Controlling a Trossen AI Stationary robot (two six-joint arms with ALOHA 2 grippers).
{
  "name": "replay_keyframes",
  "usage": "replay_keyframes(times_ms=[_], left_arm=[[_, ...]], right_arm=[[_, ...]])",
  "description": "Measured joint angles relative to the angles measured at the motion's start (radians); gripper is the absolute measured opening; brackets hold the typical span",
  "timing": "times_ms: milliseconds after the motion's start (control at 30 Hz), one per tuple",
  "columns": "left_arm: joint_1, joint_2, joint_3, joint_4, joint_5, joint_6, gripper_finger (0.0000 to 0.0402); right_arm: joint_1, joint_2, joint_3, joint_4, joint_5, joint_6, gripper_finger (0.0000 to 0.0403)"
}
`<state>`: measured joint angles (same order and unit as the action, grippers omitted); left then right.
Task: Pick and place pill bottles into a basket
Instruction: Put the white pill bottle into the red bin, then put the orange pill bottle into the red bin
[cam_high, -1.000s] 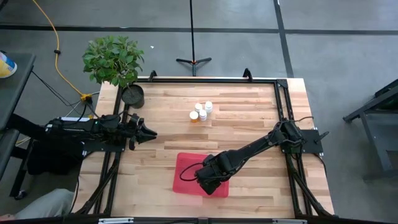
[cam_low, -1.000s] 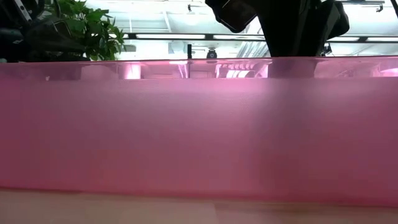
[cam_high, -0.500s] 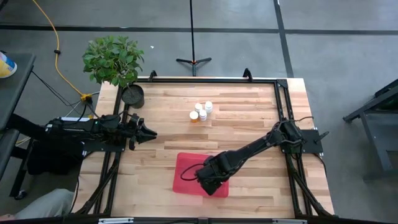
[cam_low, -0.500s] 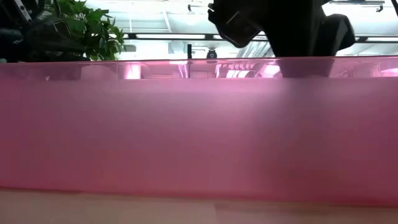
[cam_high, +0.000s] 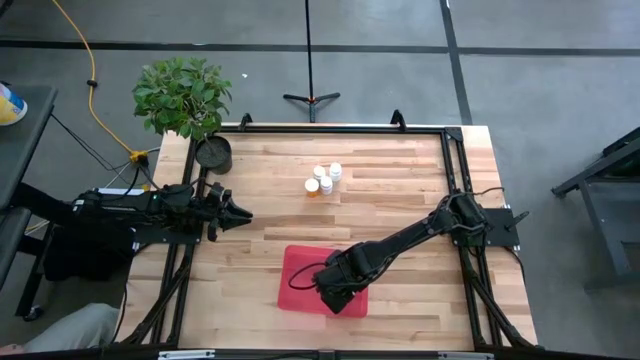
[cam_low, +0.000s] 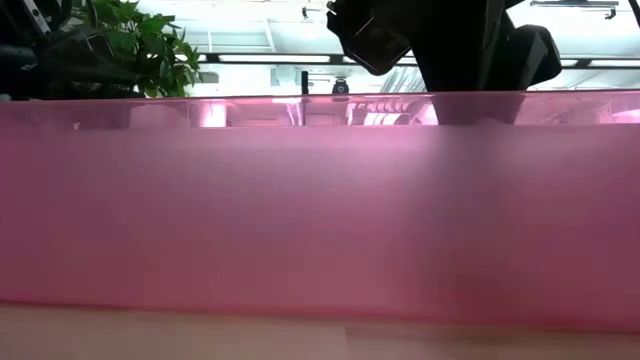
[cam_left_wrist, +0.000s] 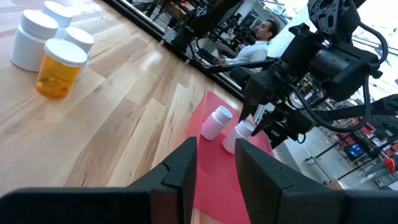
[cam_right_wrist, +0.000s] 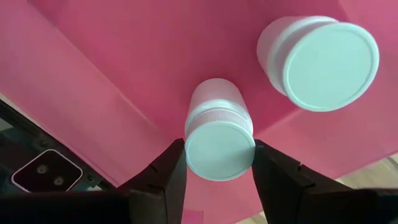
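Note:
The red tray (cam_high: 300, 268) lies near the table's front middle; its wall (cam_low: 300, 200) fills the low view. My right gripper (cam_high: 333, 295) points down into the tray, shut on a white pill bottle (cam_right_wrist: 217, 121), which also shows in the left wrist view (cam_left_wrist: 239, 135). A second white bottle (cam_right_wrist: 317, 59) stands upright on the tray floor beside it. Several more bottles (cam_high: 323, 180), one with an orange body (cam_left_wrist: 59, 68), stand on their bases in a cluster on the wood farther back. My left gripper (cam_high: 245, 215) waits at the table's left side, open by a narrow gap and empty. My right gripper pinches the white bottle by its round cap (cam_right_wrist: 219, 155) between its two fingers (cam_right_wrist: 171, 177), one on each side. The fingers come from above, pointing down. The bottle points down from the fingers toward the tray floor, a little tilted; whether its base touches the floor I cannot tell.
A dark round plant pot (cam_high: 213, 152) with a leafy plant (cam_high: 182, 95) stands at the far left corner. A black frame (cam_high: 455, 190) runs along the table's edges. A person (cam_left_wrist: 258, 37) sits beyond the table. Bare wood lies between the bottle cluster and the tray.
My right gripper has stayed in place above the tray, still shut on the white bottle.

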<state>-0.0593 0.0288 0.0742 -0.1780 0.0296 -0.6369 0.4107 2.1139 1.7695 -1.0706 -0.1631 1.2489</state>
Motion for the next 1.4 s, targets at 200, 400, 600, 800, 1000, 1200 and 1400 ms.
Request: replay_keyframes(times_ms=[200,400,600,800,1000,1200,1400], left_arm=[[0.000,0.000,0.000,0.000,0.000,0.000,0.0145],[0.000,0.000,0.000,0.000,0.000,0.000,0.0145],[0.000,0.000,0.000,0.000,0.000,0.000,0.0145],[0.000,0.000,0.000,0.000,0.000,0.001,0.0145],[0.000,0.000,0.000,0.000,0.000,0.003,0.0145],[0.000,0.000,0.000,0.000,0.000,0.003,0.0145],[0.000,0.000,0.000,0.000,0.000,0.003,0.0145]], right_arm=[[0.000,0.000,0.000,0.000,0.007,0.000,0.0170],[0.000,0.000,0.000,0.000,0.004,0.000,0.0209],[0.000,0.000,0.000,0.000,-0.001,0.001,0.0223],[0.000,0.000,0.000,0.000,-0.008,0.000,0.0224],[0.000,0.000,0.010,-0.009,-0.008,-0.001,0.0224],[-0.001,0.000,0.064,-0.051,-0.001,-0.019,0.0225],[-0.001,0.000,0.111,-0.122,0.006,-0.026,0.0225]])
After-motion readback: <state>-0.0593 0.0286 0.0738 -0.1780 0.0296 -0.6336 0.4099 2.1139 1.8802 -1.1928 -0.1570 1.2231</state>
